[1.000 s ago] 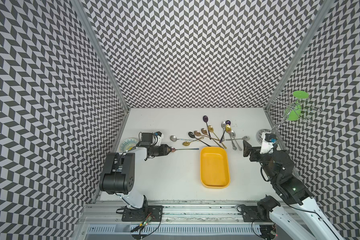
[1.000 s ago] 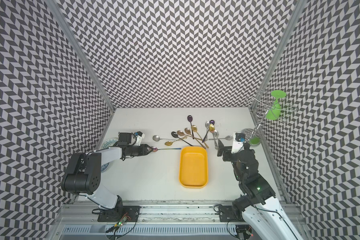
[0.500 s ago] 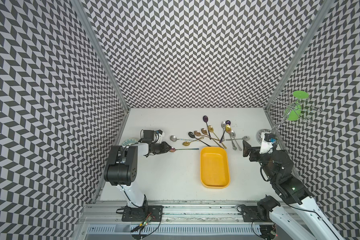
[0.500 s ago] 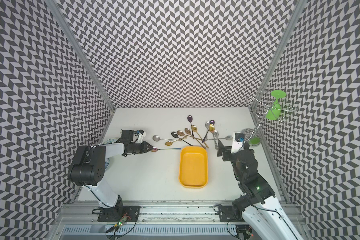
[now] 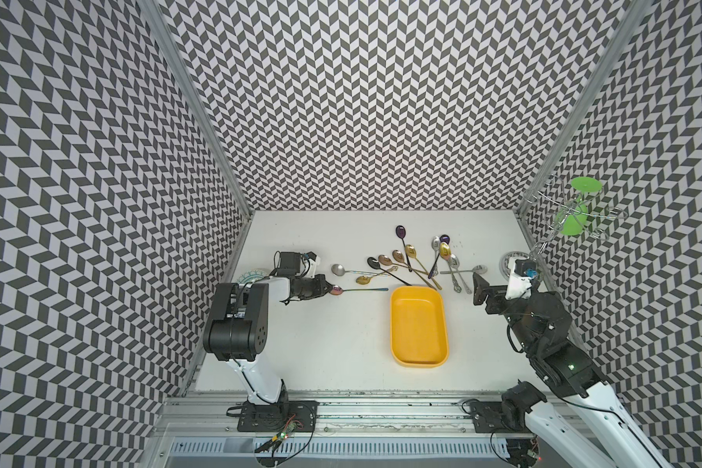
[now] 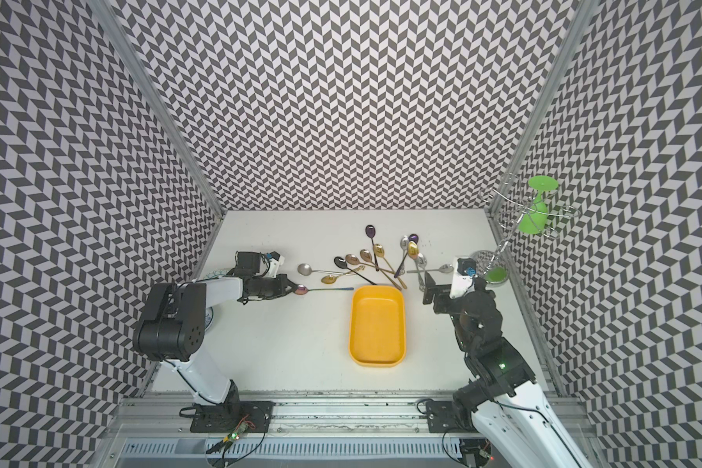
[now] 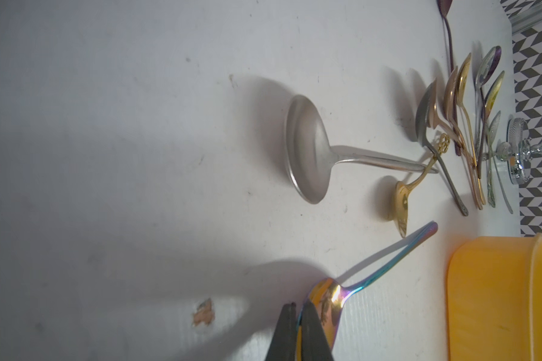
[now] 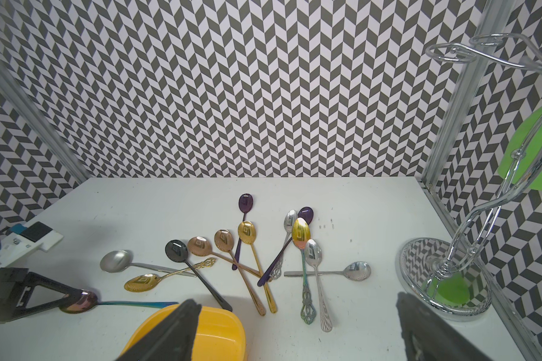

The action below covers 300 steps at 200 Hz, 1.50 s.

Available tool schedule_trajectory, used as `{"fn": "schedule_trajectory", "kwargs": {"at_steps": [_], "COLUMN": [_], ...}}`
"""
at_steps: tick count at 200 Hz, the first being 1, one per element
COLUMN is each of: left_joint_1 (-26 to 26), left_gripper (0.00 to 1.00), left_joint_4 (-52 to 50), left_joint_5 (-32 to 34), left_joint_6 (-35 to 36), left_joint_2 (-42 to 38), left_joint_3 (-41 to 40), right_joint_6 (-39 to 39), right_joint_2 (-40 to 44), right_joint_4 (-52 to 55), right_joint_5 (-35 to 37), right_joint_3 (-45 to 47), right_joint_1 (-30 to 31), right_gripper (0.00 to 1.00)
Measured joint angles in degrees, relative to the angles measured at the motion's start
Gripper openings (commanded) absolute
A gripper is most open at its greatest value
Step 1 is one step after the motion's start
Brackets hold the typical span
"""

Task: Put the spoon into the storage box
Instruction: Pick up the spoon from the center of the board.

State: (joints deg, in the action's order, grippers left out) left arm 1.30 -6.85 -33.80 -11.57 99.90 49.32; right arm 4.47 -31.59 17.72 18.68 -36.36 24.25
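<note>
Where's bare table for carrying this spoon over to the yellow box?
Bare table runs from the left end effector and its iridescent spoon to the storage box, and nearer the arm bases. Crowded: the spoon pile right behind the box.

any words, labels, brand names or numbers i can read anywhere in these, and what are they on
No readable text anywhere.
storage box: plain yellow, no print.
rainbow spoon in the left gripper: no mark seen.
gold spoon: the square in its bowl looks like a reflection, not lettering.
</note>
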Motion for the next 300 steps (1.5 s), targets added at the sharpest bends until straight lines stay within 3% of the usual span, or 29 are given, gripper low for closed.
{"fn": "schedule_trajectory", "kwargs": {"at_steps": [107,178,239,300], "left_joint_1": [-1.6,-1.6,1.8,7.6], "left_gripper": [0.00,0.00,0.00,0.00], "left_joint_4": [2.7,0.6,-3.3,-12.7], "left_joint_5": [10.4,11.8,13.5,10.0], "left_joint_6": [3.2,12.9,27.5,48.8], "left_joint_2": [-22.6,-27.3,-29.6,-28.3], "left_joint_3": [-4.7,-1.8,6.9,18.1], "right_joint_6": [0.0,-0.4,-0.3,1.0], "right_joint_2": [0.2,2.6,2.4,-2.8], "right_joint_4": [-0.8,-2.6,-2.7,-1.4], "right_joint_5": [0.4,-0.2,-2.4,-11.6], "right_joint_3": [0.9,2.8,2.8,-4.2], "right_joint_1": [0.0,0.0,0.0,0.0], "right_gripper": [1.00,1.00,1.00,1.00]}}
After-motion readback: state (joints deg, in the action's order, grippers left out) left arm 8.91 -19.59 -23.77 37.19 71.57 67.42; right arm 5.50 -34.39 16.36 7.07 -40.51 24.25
